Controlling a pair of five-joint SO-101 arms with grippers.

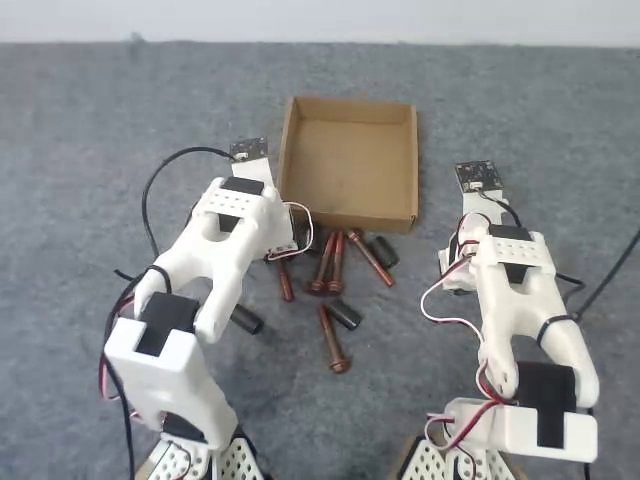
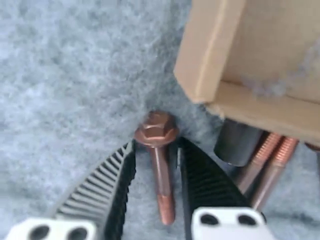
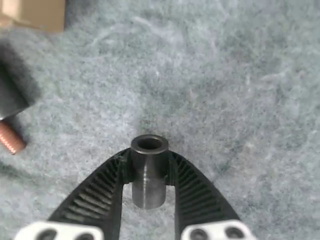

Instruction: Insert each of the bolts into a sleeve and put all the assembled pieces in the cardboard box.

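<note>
**Two pieces between the fingers, one gripped**

The left pincer (image 2: 155,144) stands narrowly parted. A copper hex-head bolt (image 2: 159,165) lies between its fingers on the grey carpet (image 2: 75,75), with a gap on each side. The cardboard box (image 2: 210,60) corner is just beyond its tips. The right pincer (image 3: 148,156) clamps a black sleeve (image 3: 148,177), whose bore end is at the tips.

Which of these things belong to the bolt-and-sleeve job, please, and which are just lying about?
For the job: bolts, loose sleeves, cardboard box, left gripper, right gripper with its sleeve.
Lying about: black cable, grey mat.
</note>
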